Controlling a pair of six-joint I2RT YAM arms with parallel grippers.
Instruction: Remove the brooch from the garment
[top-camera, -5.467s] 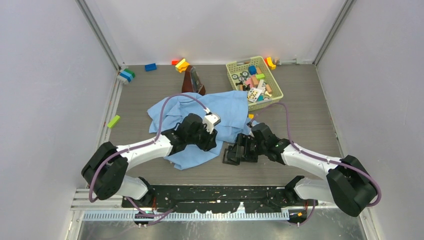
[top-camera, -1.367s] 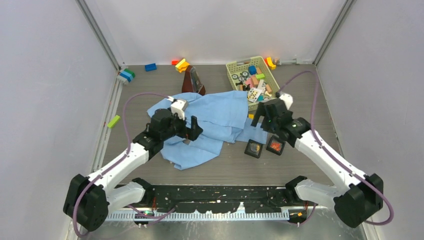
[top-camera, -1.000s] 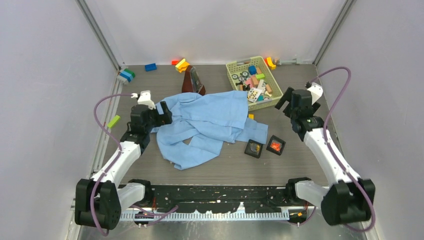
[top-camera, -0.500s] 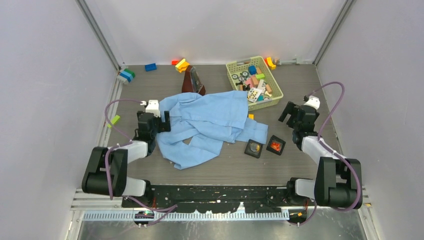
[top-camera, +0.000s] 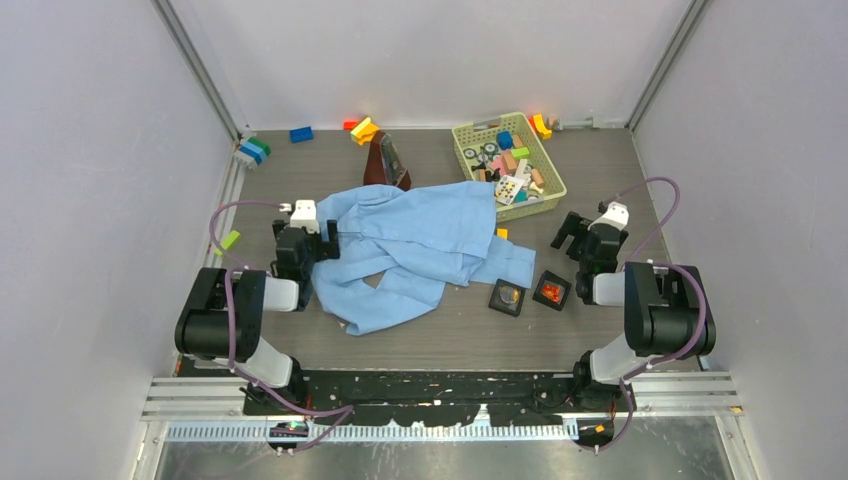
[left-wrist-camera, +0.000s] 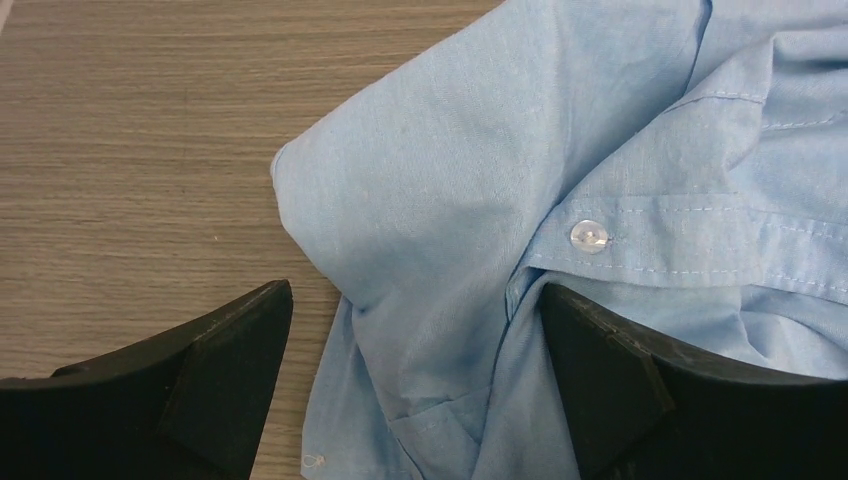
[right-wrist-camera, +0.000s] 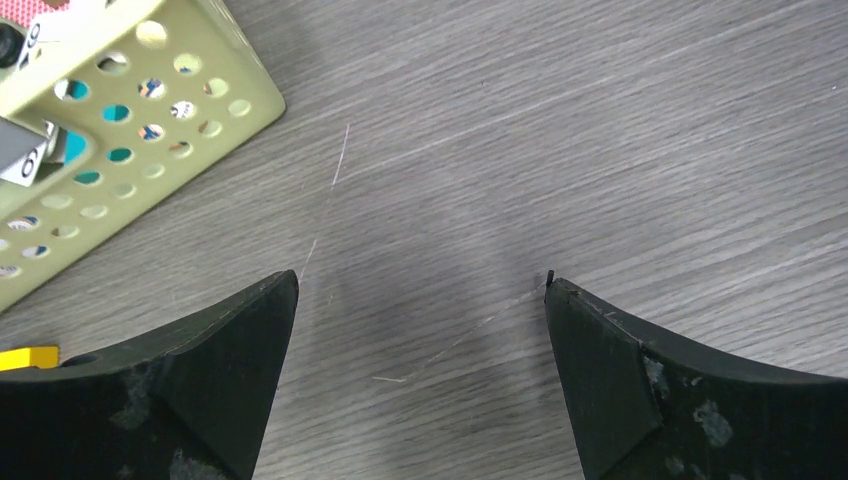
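Status: removal looks done, both arms parked and empty.
The garment (top-camera: 420, 245) lies crumpled mid-table (top-camera: 620, 180). I find no brooch on any cloth I can see (only a clear button (left-wrist-camera: 588, 236) in the left wrist view), though folds hide much. Two small dark cases (top-camera: 508, 296) (top-camera: 551, 290) sit just off its near-right hem, each with something bright inside, which I judge to be brooches. The left gripper (top-camera: 307, 243) gapes wide at the shirt's left edge, holding nothing. The right gripper (top-camera: 575, 232) gapes wide over bare table beside the basket (top-camera: 553, 170), also holding nothing.
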